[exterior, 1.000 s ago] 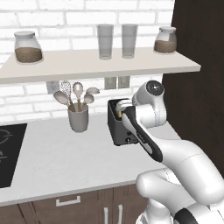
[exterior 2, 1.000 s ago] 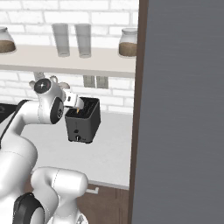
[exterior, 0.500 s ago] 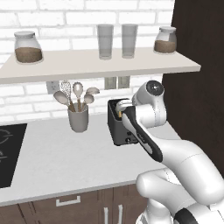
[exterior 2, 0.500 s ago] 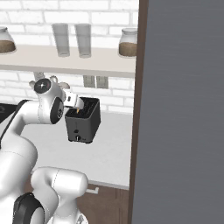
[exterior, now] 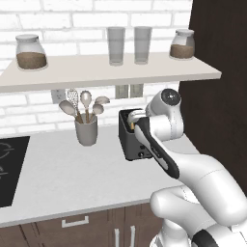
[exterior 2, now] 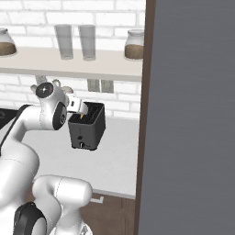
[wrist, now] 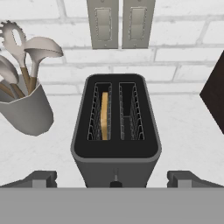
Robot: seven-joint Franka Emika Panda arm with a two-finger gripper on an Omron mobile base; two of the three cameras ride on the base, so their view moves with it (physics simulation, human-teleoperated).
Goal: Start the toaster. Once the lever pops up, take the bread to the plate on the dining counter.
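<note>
The dark toaster stands on the white worktop against the brick wall. In the hand view I look down into its two slots. The bread stands sunk in the left slot, with only its tan top edge showing; the right slot is empty. A pale knob sits low on the toaster's front face, and the lever is too small to make out. My gripper hangs just above the toaster's front edge, open, with its fingertips wide on either side and nothing between them. The plate and the dining counter are out of view.
A grey crock of utensils stands left of the toaster. A black cooktop lies at the far left. A shelf with jars and glasses runs overhead. A tall dark panel closes off the right side.
</note>
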